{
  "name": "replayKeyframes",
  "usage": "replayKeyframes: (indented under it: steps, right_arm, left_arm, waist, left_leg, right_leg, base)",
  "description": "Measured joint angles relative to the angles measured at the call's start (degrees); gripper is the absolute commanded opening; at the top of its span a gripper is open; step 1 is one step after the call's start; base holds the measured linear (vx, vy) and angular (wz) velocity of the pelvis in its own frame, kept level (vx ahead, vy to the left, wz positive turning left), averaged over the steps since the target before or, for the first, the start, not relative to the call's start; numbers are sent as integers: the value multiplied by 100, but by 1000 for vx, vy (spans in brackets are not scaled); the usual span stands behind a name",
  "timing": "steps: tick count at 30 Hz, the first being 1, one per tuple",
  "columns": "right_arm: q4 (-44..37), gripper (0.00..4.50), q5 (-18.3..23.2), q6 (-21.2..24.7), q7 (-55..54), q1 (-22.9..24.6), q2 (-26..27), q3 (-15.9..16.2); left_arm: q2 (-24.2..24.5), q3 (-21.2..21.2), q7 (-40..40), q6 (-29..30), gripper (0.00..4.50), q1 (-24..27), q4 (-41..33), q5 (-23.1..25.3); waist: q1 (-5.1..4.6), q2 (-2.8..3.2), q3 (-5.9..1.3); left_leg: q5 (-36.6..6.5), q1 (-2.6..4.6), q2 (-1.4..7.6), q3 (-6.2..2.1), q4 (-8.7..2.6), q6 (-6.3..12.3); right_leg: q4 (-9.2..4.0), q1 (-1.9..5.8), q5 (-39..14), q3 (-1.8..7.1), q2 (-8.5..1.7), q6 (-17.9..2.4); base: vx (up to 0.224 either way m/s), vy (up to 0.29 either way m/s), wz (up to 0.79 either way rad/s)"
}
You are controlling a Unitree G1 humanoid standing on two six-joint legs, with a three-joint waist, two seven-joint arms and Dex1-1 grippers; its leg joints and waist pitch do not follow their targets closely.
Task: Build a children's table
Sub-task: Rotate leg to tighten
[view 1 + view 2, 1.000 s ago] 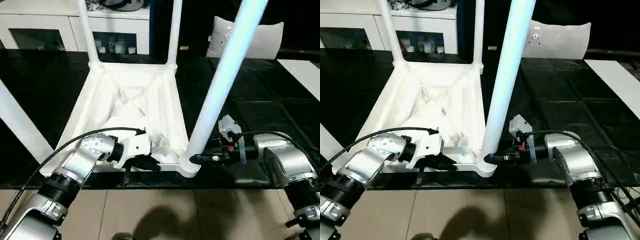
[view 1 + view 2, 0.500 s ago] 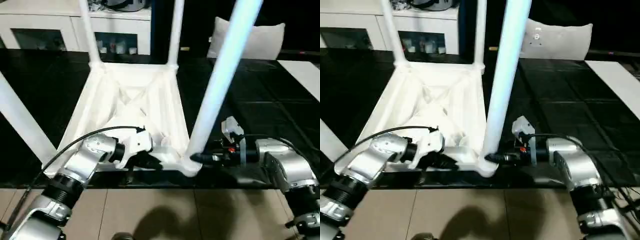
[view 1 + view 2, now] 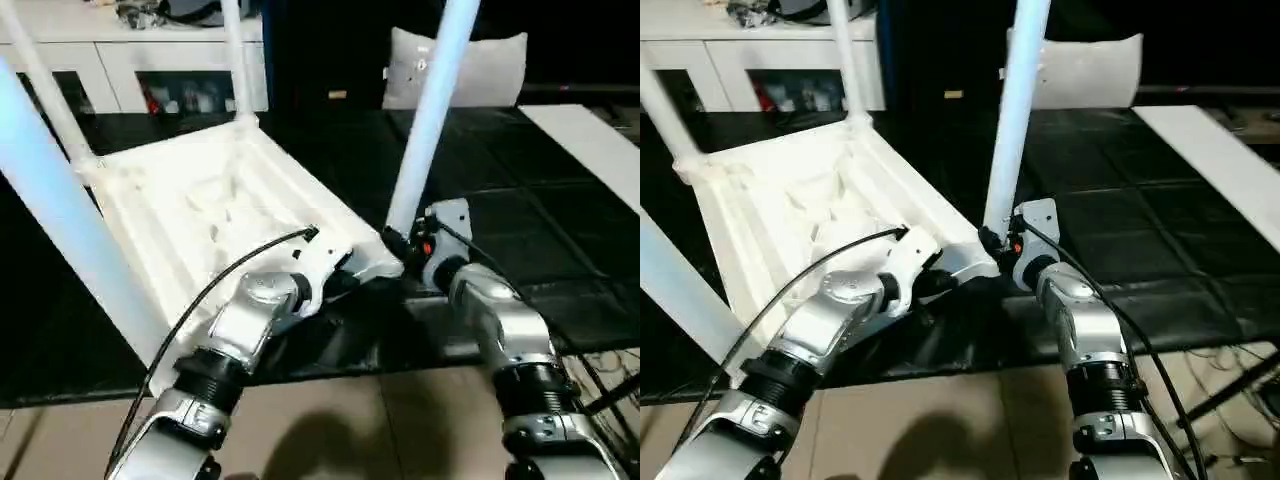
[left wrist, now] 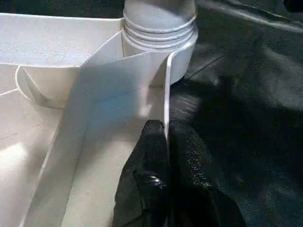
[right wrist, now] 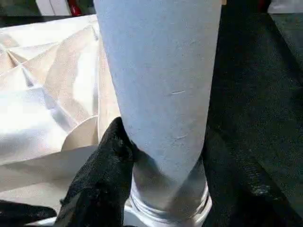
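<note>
Upturned white table (image 3: 810,200), right pincer (image 3: 992,243) clamping its leg (image 3: 1012,130)

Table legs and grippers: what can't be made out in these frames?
- Leg tops: the near-right leg and the others run off the head views' edges.
- Table top: its face lies down on the dark mat, unseen.

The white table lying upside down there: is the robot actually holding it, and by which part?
Yes, with both. The left gripper pinches the thin side wall of the table top near a corner socket. The right gripper clasps the base of the leg standing in that socket.
</note>
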Motion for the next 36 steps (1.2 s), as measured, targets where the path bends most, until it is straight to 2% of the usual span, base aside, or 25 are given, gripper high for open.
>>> replayKeyframes:
  steps: [1, 3, 9, 10, 11, 17, 20, 24, 28, 36]
  right_arm:
    - [8, 244, 1, -38, 5, 3, 0, -1]
    - [6, 258, 21, -43, 37, 8, -4, -5]
    - [-18, 299, 185, -289, 973, 128, -575, 84]
    - [-19, 299, 187, -356, 1157, 137, -713, 133]
    - [-19, 327, 187, -417, 1337, 148, -852, 149]
    - [-21, 375, 265, -680, 2482, 301, -1415, 314]
    - [-20, 403, 326, -852, 3218, 331, -1817, 528]
    - [26, 403, 321, -1117, 4071, 321, -2144, 821]
    - [214, 358, 358, -1168, 4576, 233, -2128, 924]
    - [329, 282, 588, -979, 5502, 75, -2156, 1240]
  left_arm:
    - [3, -2, -4, -16, 0, 0, -1, 0]
    - [14, -6, -7, -26, 0, 0, -3, 0]
    - [384, -78, -351, -331, 0, 39, -7, 12]
    - [448, -100, -420, -391, 0, 45, -6, 13]
    - [524, -112, -480, -451, 0, 53, -7, 13]
    - [942, -263, -1071, -924, 0, 119, -53, 11]
    - [1243, -363, -1550, -1293, 0, 156, -60, -46]
    - [1675, -570, -2314, -1774, 0, 168, -60, -87]
    - [1938, -735, -2946, -2193, 0, 166, -80, -110]
    - [2169, -977, -3645, -2577, 0, 86, -92, -152]
  waist:
    - [10, 9, 2]
    - [14, 17, 0]
    - [26, 41, 16]
    - [27, 41, 17]
    - [27, 41, 17]
    - [34, 38, 19]
    - [78, 15, 32]
    - [177, 1, 40]
    - [319, -7, 39]
    - [388, -30, 33]
  left_leg:
    - [0, -1, 0, 0, -6, 0]
    - [1, -2, 0, 0, -7, 0]
    - [3, -5, 0, -1, 3, -2]
    - [3, -5, 1, -1, 4, -2]
    - [3, -4, 1, -1, 5, -2]
    - [1, -9, 2, -1, 6, 0]
    - [0, -11, 3, -2, 8, 1]
    - [1, -10, 5, -3, 16, 1]
    - [-2, -5, 8, -6, 49, 6]
    - [-12, -8, 8, -8, 77, 20]
  right_leg:
    - [1, -3, 3, -1, 0, -13]
    - [1, -4, 2, -2, 0, -15]
    - [0, -4, -4, -2, 0, 7]
    - [0, -4, -3, -2, 0, 8]
    - [1, -4, -3, -2, 0, 8]
    - [0, -5, -3, -2, 0, 8]
    - [2, -5, -1, -4, 0, 4]
    - [5, -4, -3, -5, 0, 7]
    - [7, -4, -1, -3, -1, 5]
    - [12, 7, 12, 1, -3, -17]
  base:
    - [0, 0, 0]
    - [0, 0, 0]
    - [0, 0, 0]
    - [0, 0, 0]
    - [0, 0, 0]
    - [0, 0, 0]
    - [0, 0, 0]
    - [0, 0, 0]
    - [0, 0, 0]
    - [0, 0, 0]
